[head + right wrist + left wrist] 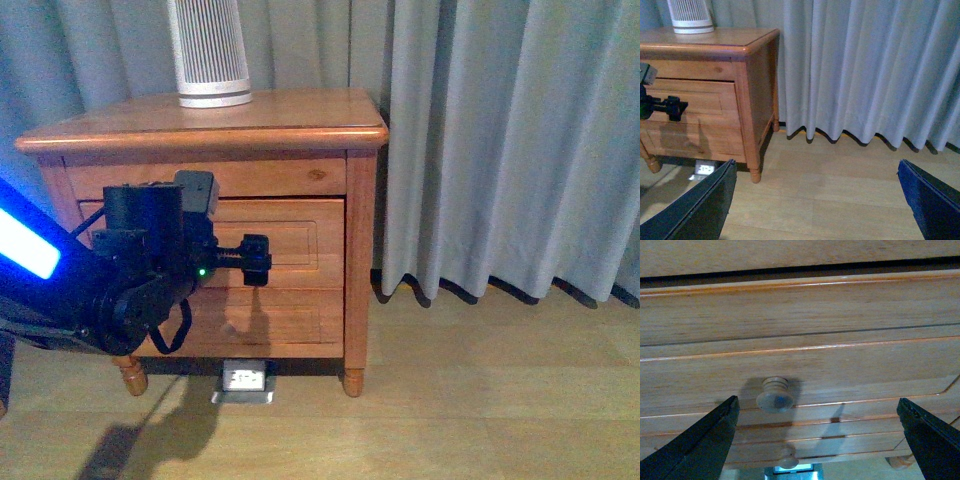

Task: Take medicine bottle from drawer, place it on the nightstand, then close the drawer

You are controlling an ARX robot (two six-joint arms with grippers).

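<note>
The nightstand (300, 125) stands against the curtain. Its upper drawer (300, 240) looks shut, so the medicine bottle is hidden. My left gripper (255, 260) is open and held right in front of the drawer front at knob height. In the left wrist view the drawer's round knob (775, 395) lies in the gap of the left gripper (817, 440), nearer one finger (705, 440), apart from both. My right gripper (815, 200) is open and empty above bare floor, to the right of the nightstand (747, 90); it does not show in the front view.
A tall white ribbed device (210, 50) stands on the nightstand top at the back. The lower drawer's knob (788, 458) sits below. A small metal floor box (243, 380) lies under the nightstand. A grey curtain (500, 140) hangs behind and to the right, above wooden floor (480, 400).
</note>
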